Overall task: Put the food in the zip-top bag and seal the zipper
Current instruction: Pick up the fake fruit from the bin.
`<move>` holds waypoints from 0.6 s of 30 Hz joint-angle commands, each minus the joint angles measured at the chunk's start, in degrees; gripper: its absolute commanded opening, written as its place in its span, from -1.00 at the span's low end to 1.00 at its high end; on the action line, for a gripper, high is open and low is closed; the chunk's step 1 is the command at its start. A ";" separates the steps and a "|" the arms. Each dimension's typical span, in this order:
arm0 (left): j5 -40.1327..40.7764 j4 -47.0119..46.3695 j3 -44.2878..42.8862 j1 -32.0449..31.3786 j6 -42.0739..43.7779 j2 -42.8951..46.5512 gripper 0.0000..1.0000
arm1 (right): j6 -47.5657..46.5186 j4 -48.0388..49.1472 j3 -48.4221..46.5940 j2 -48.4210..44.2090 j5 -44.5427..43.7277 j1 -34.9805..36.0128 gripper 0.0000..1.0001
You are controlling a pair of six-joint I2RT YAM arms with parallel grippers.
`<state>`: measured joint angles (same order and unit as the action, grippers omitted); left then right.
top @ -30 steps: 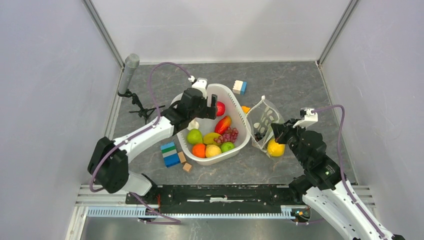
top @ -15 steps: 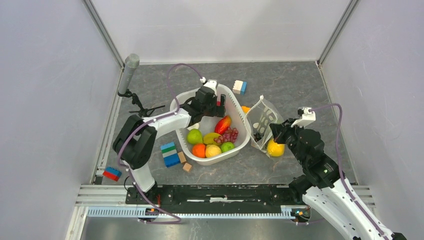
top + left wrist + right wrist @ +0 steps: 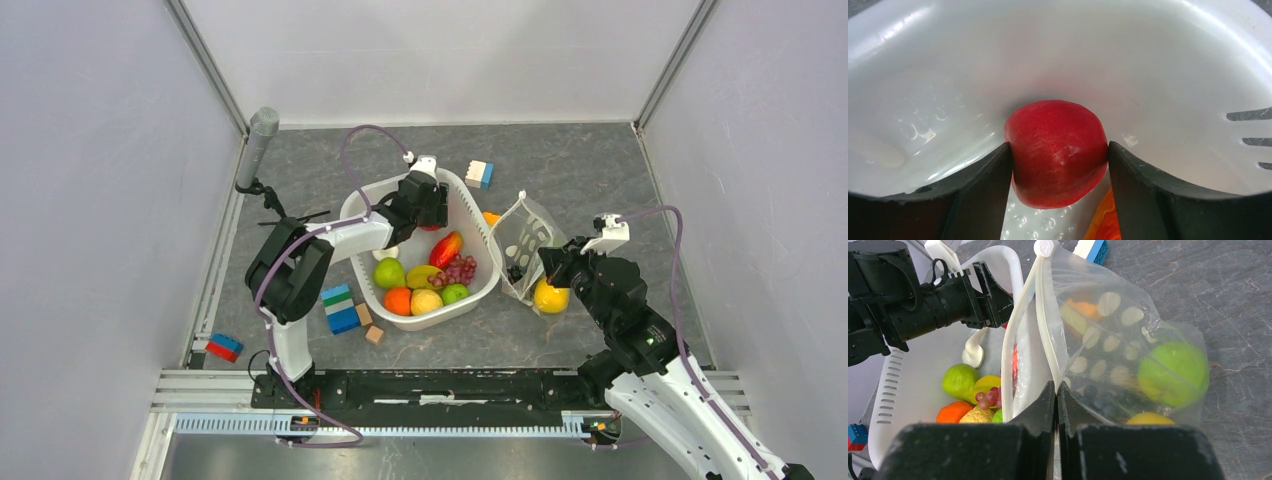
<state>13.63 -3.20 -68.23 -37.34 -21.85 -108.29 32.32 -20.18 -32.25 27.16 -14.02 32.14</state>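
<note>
1. The grey marbled worktop (image 3: pixel 580 170) is what everything's laid out on. The white tub (image 3: pixel 1058 45) is found around the middle, and the zip-top bag (image 3: pixel 527 240) is just beside the tub's right side.
2. At the near end of the tub a green apple (image 3: pixel 389 272), an orange (image 3: pixel 398 300) and purple grapes (image 3: pixel 458 270) are piled up with a few more pieces.
3. The bag is held upright with its mouth gaping. A green fruit (image 3: pixel 1173 372) and a yellow fruit (image 3: pixel 1148 418) can be made out low down through the dotted plastic.
4. The right hand (image 3: pixel 1057 390) is pinched fully together on the zipper (image 3: pixel 1048 325), with the white strip caught between the fingers near its lower end.
5. The left hand (image 3: pixel 428 208) is down inside the far end of the tub, spread about apple-wide. Both fingers (image 3: pixel 983 190) are pressed against the sides of the red apple (image 3: pixel 1055 150), which is right up by the tub wall. Whether it's lifted off the tub floor can't be told.
6. Coloured blocks (image 3: pixel 341 308) and small wooden cubes (image 3: pixel 374 334) are parked on the worktop just beside the tub's left side.
</note>
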 commanded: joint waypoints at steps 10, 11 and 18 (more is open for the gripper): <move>0.26 -2.42 5.63 0.25 0.63 6.41 -0.10 | 0.13 1.32 -0.97 0.00 0.55 0.12 -0.90; -0.05 -2.49 6.51 0.25 0.50 7.43 -0.11 | 0.15 1.31 -0.97 0.07 0.56 0.12 -0.90; -2.69 -2.25 12.03 0.25 0.15 13.93 -0.23 | 0.35 1.50 -0.71 -0.17 0.77 0.12 -0.90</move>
<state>12.58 -4.29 -58.52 -37.30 -21.56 -99.66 32.34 -20.18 -32.25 27.22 -13.76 32.14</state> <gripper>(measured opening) 0.666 0.050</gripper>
